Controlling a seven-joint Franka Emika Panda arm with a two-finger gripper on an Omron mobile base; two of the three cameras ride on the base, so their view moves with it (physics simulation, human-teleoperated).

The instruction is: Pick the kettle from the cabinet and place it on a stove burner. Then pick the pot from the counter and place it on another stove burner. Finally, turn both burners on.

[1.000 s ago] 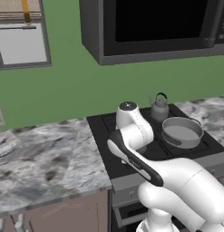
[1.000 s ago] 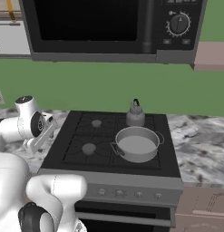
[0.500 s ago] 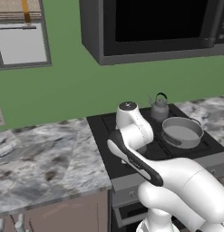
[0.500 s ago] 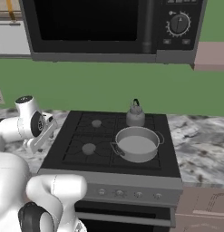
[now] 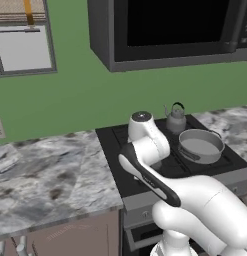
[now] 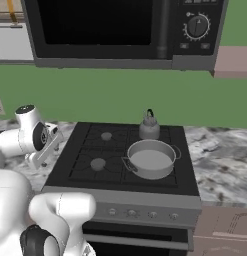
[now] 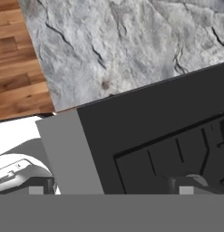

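Left base view: the kettle (image 5: 175,118) sits upright on the back right burner of the stove (image 5: 115,165), and the pot (image 5: 200,146) is on the front right burner just in front of it, close to touching. The arm (image 5: 150,165) folds over the stove's left half, hiding the burners there. The counter (image 5: 50,170) runs off to the left, and the microwave (image 5: 170,30) hangs above.

Right base view: kettle (image 6: 149,126) at the back, pot (image 6: 151,159) in front, both on the right-hand grates. The two left burners, back (image 6: 106,136) and front (image 6: 97,163), stand bare. The knobs (image 6: 131,213) line the front panel. The arm's wrist (image 6: 37,142) hangs beside the stove's left edge, over the counter (image 6: 222,165) on that side. The cabinet (image 6: 234,62) shows at the upper right.

Hand view: looking down at the seam where the marbled counter (image 7: 122,45) meets the black stove (image 7: 154,136), with a grate at the lower right and wood floor (image 7: 16,68) at the left. The gripper (image 7: 111,190) barely pokes in at the bottom; I cannot tell whether the claw is spread or pressed together.
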